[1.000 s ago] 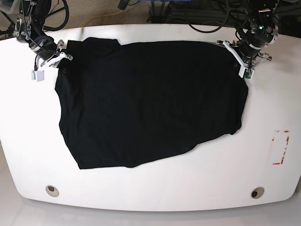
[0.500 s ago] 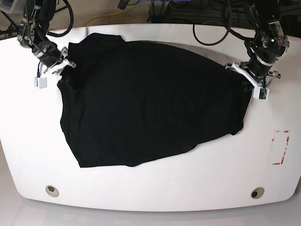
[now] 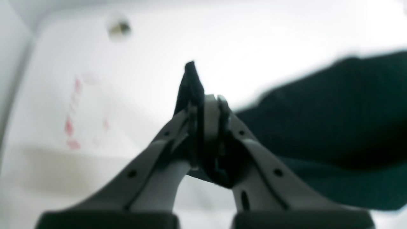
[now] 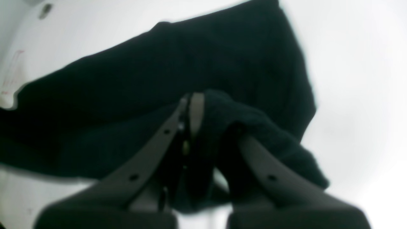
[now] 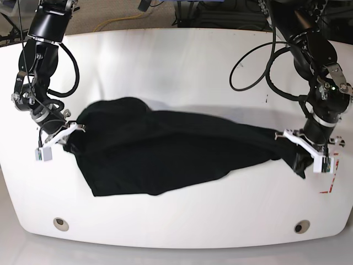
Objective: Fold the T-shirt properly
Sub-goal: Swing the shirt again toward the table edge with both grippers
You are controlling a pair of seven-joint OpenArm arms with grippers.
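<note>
In the base view, both arms have swung toward the near side of the white worktop [image 5: 176,55] since half a second ago, dragging the far edge of the T-shirt [image 5: 165,154] with them. The cloth, which then spread almost to the far rim, now lies doubled over as a narrower band across the middle, stretched between the two arms. The left end effector [image 5: 308,150] sits at the garment's end on the view's right, pinching a corner just beside the red dashed tape mark [image 5: 329,185]. The right end effector [image 5: 60,135] grips the bunched edge on the view's left. Black cables [image 5: 259,61] loop over the worktop behind the left arm. Two round grommets [image 5: 61,223] sit near the front rim.

In the left wrist view, the left end effector [image 3: 205,109] has its jaws pressed together on a thin black fold that pokes up past the tips. The rest of the T-shirt [image 3: 334,108] trails to the right; the blurred red tape mark [image 3: 74,117] and a grommet [image 3: 119,28] lie beyond.

In the right wrist view, the right end effector [image 4: 203,108] clamps a thin layer of cloth, which drapes over and hides one finger's tip. The T-shirt [image 4: 159,70] fills most of the frame.
</note>
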